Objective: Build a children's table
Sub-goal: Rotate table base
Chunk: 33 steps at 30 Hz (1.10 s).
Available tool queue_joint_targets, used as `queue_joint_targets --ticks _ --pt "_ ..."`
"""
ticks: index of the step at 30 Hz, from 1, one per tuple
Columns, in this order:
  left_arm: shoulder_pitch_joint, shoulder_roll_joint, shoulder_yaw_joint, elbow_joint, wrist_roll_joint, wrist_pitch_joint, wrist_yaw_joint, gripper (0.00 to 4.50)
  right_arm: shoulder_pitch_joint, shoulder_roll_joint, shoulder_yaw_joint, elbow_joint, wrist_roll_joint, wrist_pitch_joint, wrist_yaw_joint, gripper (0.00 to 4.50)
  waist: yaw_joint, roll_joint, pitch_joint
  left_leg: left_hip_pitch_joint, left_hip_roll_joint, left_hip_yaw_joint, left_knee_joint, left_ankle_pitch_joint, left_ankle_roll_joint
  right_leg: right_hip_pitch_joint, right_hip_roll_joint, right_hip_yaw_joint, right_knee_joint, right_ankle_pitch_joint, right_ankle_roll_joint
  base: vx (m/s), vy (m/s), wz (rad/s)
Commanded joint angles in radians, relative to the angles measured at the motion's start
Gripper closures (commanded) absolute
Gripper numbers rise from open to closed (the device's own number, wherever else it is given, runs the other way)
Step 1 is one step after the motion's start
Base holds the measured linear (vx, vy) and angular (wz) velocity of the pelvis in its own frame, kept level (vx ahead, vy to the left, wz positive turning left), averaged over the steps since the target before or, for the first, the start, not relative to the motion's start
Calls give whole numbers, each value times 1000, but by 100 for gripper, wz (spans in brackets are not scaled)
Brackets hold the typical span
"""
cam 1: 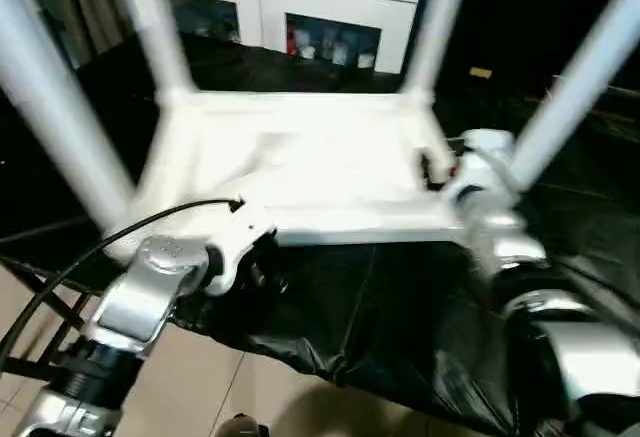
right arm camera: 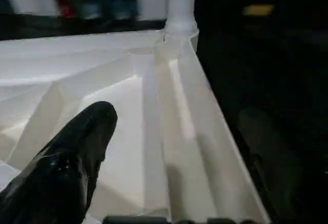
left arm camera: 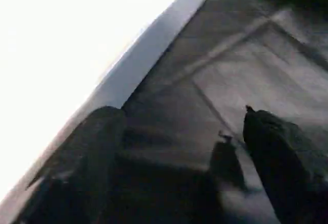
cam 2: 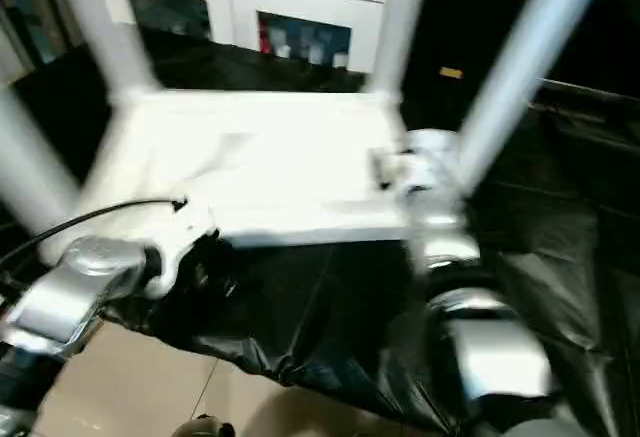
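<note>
Legs (cam 1: 150,27): all four look socketed in upturned tabletop (cam 1: 300,172) on worktop (cam 1: 420,307). Left gripper (left arm camera: 179,131) and right gripper (right arm camera: 169,147) fingers spread, holding nothing. Left: flip upright, I guess.

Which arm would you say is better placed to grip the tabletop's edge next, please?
Probably the right: its open end effector straddles the tabletop rim, while the left end effector hangs beside the edge.

It looks like a robotics lab or test room set up inside an ordinary indoor space. A big work table (cam 1: 400,327) is draped in crinkled black plastic sheeting, standing on pale beige floor tiles (cam 1: 190,377). Against the back wall sits a white cabinet (cam 1: 270,2) with glass doors and small colourful items behind them. A curtain (cam 1: 85,2) hangs at the far left.
</note>
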<state>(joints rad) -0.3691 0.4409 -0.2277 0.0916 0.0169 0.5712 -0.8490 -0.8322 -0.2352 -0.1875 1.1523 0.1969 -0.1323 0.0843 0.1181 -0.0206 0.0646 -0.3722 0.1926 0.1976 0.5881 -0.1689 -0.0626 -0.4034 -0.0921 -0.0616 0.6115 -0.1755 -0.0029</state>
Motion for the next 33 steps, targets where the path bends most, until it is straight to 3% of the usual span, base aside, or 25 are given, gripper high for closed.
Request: queue_joint_targets --ticks 1,2,4,7,8,10,13,16,18,21,25,26,27,28,29,30,32,33 --pt "-27 -15 43 20 15 -43 62 5 -12 -59 -30 26 -12 -22 -22 17 -13 19 -75 24 28 -16 -72 -319 -47 33 -40 36 -70 -223 -174 0 0 0" --pt "-27 -27 55 28 12 -59 83 5 -16 -78 -31 39 -15 -30 -21 17 -12 14 -77 24 27 -15 -69 -305 -43 35 -39 36 -66 -197 -179 0 0 0" --pt "-16 -55 94 27 -5 -101 124 5 -20 -104 -21 48 -27 -37 5 17 -13 15 -80 13 24 -16 -66 -258 -28 44 -40 35 -58 -135 -197 0 0 0" --pt "18 -108 201 34 -56 -170 233 5 -23 -113 -7 42 -24 -24 136 17 -19 25 -87 4 22 -15 -55 -201 14 52 -38 32 -47 -16 -239 0 0 0" --pt "24 -116 217 35 -65 -176 248 5 -22 -111 -7 38 -19 -19 164 17 -23 23 -87 0 21 -14 -53 -198 27 55 -37 32 -47 1 -248 0 0 0" --pt "51 -149 285 29 -83 -191 329 1 -2 -104 11 8 -18 -22 255 8 -32 18 -87 -6 22 -16 -51 -181 56 60 -40 29 -47 1 -261 0 0 0" --pt "134 -198 358 -5 -91 -291 446 1 67 -85 65 -77 -27 -63 357 8 -35 25 -85 -3 30 -16 -50 -189 83 53 -40 27 -57 -66 -262 0 0 0" --pt "192 -237 386 -29 -72 -367 521 1 133 -62 81 -184 17 -39 437 8 -35 25 -83 1 40 -16 -54 -213 82 49 -40 27 -63 -103 -244 0 0 0" --pt "220 -259 387 -42 -60 -428 552 1 189 -51 108 -280 36 1 476 8 -26 25 -80 4 41 -15 -56 -225 76 45 -36 29 -68 -129 -236 0 0 0" --pt "242 -296 395 -29 -43 -517 616 1 316 -54 165 -520 94 109 536 8 -12 27 -75 13 46 -17 -65 -285 48 38 -37 31 -76 -193 -201 0 0 0" --pt "232 -310 413 -5 -45 -542 650 1 383 -68 186 -640 113 186 583 8 -11 24 -73 10 44 -22 -72 -327 10 37 -41 34 -81 -265 -161 0 0 0" --pt "187 -299 430 64 -70 -559 645 1 461 -97 212 -769 126 280 622 8 -7 17 -73 12 42 -20 -70 -327 9 37 -39 35 -85 -279 -143 0 0 0" --pt "175 -295 434 83 -76 -563 641 1 479 -104 218 -797 128 302 629 8 -3 19 -68 16 36 -18 -69 -324 15 32 -34 38 -93 -295 -122 0 0 0" --pt "175 -295 434 83 -76 -563 641 1 479 -104 218 -797 128 302 629 8 3 21 -71 23 38 -17 -67 -329 12 28 -34 39 -91 -294 -116 0 0 0" --pt "83 -255 450 216 -94 -590 620 1 560 -136 237 -909 115 399 606 8 0 18 -70 10 34 -21 -73 -307 10 36 -35 38 -93 -299 -104 0 0 0" --pt "68 -248 453 237 -96 -596 618 1 571 -140 238 -925 113 412 598 8 4 19 -72 19 34 -20 -70 -308 6 30 -35 40 -92 -300 -95 0 0 0" --pt "38 -236 462 280 -100 -606 620 1 586 -143 237 -941 110 423 585 8 -4 11 -74 5 37 -27 -75 -289 -5 41 -41 37 -83 -263 -107 0 0 0" --pt "8 -223 471 320 -103 -604 621 1 594 -144 235 -944 111 431 580 8 -5 14 -76 10 38 -26 -72 -290 -8 36 -42 37 -81 -257 -116 0 0 0"
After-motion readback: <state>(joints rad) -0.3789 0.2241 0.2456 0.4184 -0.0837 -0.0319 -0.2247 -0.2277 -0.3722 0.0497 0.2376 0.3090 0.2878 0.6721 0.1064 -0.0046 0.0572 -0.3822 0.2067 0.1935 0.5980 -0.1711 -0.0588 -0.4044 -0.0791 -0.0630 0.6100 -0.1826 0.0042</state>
